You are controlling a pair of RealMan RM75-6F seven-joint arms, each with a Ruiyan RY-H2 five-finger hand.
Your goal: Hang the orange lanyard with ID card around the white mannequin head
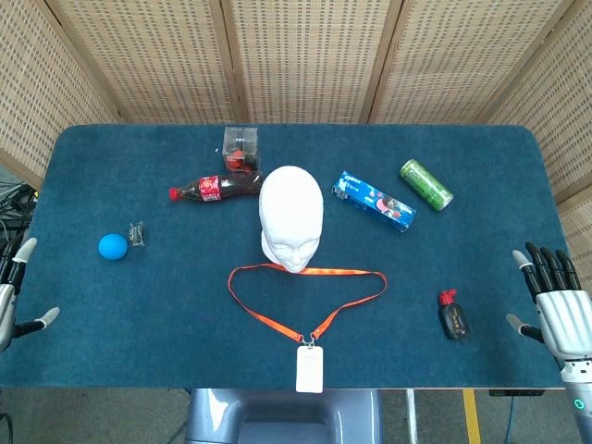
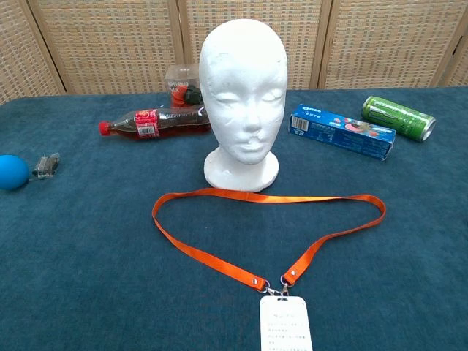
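Surveying the scene, we record a blue-covered table [image 1: 166,314] backed by woven cane screens [image 1: 305,55]. At its middle stands the white mannequin head [image 1: 291,217], upright on its base and facing the robot; the chest view shows it plainly.

The orange lanyard [image 1: 277,324] lies flat on the cloth in front of the head, spread as an open loop. Its far strap runs just beside the base of the head; we cannot tell whether the two touch. The two straps meet at a metal clip, from which the white ID card [image 1: 309,369] lies at the near table edge. Nothing of the loop is around the head.

Both hands sit at the outer near corners of the head view, well apart from the lanyard. We note the right hand [image 1: 555,301] empty, with its fingers spread and pointing away from the robot. The left hand [image 1: 17,291] is only partly in frame; the fingers that show are apart and hold nothing.

Remaining items: a cola bottle [image 1: 217,188] lying on its side left of the head, a blue box [image 1: 374,202] and a green can [image 1: 425,184] to its right, a clear cube [image 1: 240,148] behind the bottle, a blue ball [image 1: 113,246], a small black bottle with a red cap [image 1: 452,315], and a small dark clip [image 1: 138,234].
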